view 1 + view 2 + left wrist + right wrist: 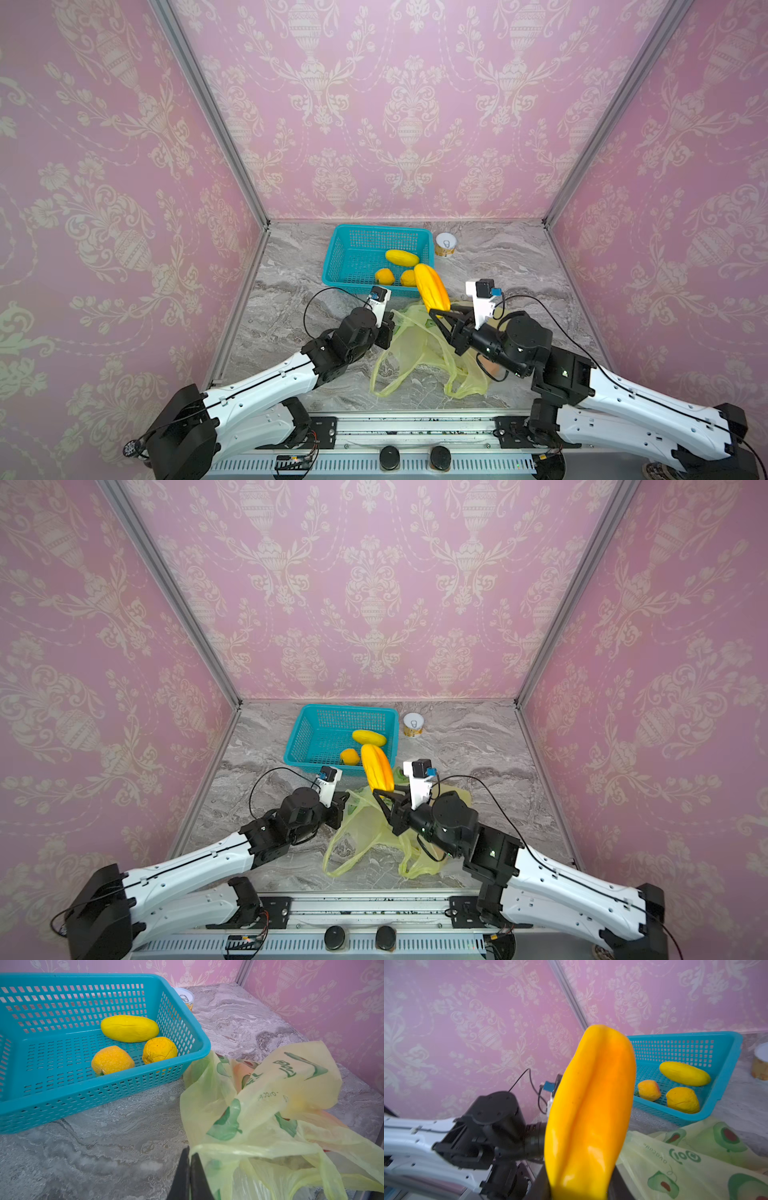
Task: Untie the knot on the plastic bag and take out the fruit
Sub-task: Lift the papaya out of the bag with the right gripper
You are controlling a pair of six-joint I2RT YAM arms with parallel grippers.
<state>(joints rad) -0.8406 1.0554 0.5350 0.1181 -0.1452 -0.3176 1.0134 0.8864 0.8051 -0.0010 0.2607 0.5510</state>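
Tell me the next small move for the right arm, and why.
Probably carry the long ridged yellow-orange fruit forward over the teal mesh basket and release: the right gripper holds it above the translucent yellow-green plastic bag, and three fruits already lie in the basket.

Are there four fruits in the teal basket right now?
No, the basket holds three: one yellow oblong fruit and two round orange fruits.

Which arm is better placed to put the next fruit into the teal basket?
The right. The right gripper holds the long yellow fruit, raised close to the teal basket. The left gripper is shut on the edge of the plastic bag.
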